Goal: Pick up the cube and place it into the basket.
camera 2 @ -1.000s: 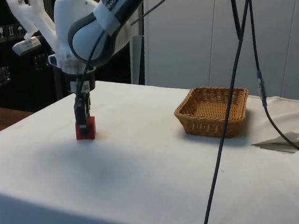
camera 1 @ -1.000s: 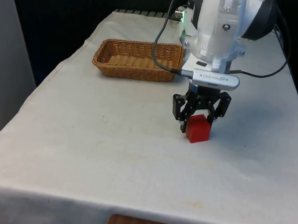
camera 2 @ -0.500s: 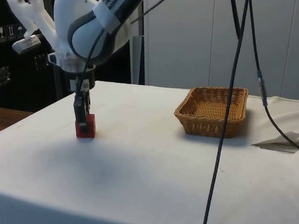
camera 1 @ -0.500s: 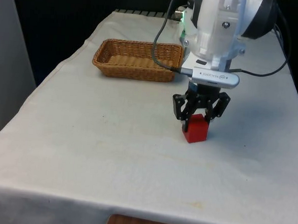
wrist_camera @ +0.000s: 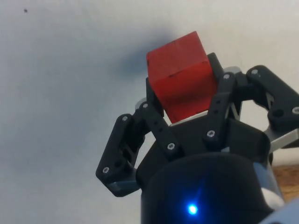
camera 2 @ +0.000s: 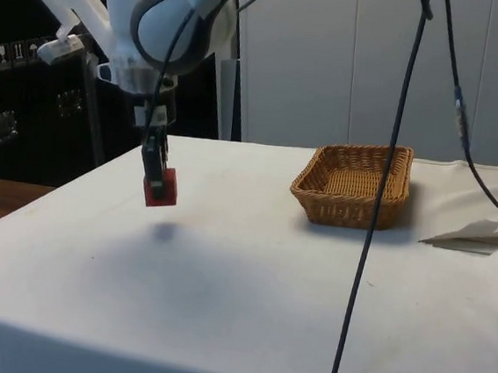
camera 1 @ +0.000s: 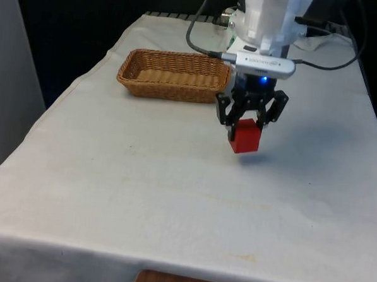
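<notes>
A red cube (camera 1: 245, 138) hangs clear of the white tablecloth, held between the black fingers of my gripper (camera 1: 245, 126), which is shut on it. From the side the red cube (camera 2: 160, 188) floats above its own shadow, with the gripper (camera 2: 154, 176) pinching its top. At the wrist, the red cube (wrist_camera: 182, 74) sits between the two fingers of the gripper (wrist_camera: 183, 103), slightly tilted. The woven wicker basket (camera 1: 132, 68) stands on the table toward the front view's left and farther back from the cube; in the side view the basket (camera 2: 306, 189) lies well apart from the gripper.
A black cable (camera 2: 375, 207) hangs down across the side view in front of the basket. White cloth is crumpled at the table's edge (camera 2: 483, 234) beyond the basket. The tablecloth's near edge (camera 1: 188, 270) runs along the front.
The gripper has lifted the red cube off the cloth and carried it toward the basket. One second ago the cube stood on the table between the fingers.
</notes>
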Motion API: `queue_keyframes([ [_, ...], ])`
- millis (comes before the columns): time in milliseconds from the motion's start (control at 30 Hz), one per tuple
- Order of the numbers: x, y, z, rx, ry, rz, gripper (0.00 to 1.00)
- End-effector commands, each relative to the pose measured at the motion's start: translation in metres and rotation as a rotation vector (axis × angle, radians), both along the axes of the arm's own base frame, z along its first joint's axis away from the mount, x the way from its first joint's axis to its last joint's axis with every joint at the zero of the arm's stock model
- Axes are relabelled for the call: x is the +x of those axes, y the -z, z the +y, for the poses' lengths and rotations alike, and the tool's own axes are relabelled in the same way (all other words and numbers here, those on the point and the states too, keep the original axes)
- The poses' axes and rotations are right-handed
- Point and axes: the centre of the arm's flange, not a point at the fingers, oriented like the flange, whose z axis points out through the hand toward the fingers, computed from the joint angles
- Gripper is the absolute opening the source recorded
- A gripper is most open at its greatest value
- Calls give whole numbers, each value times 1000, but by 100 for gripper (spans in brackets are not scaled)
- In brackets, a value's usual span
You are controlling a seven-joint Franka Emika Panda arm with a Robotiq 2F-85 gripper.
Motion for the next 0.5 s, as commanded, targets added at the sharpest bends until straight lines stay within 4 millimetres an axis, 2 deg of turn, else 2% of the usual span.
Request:
queue_keyframes([
  [0, -3, -4, -2, -7, -2, -4, 3],
  [467, -37, -31, -22, 0, 6, 8, 3],
])
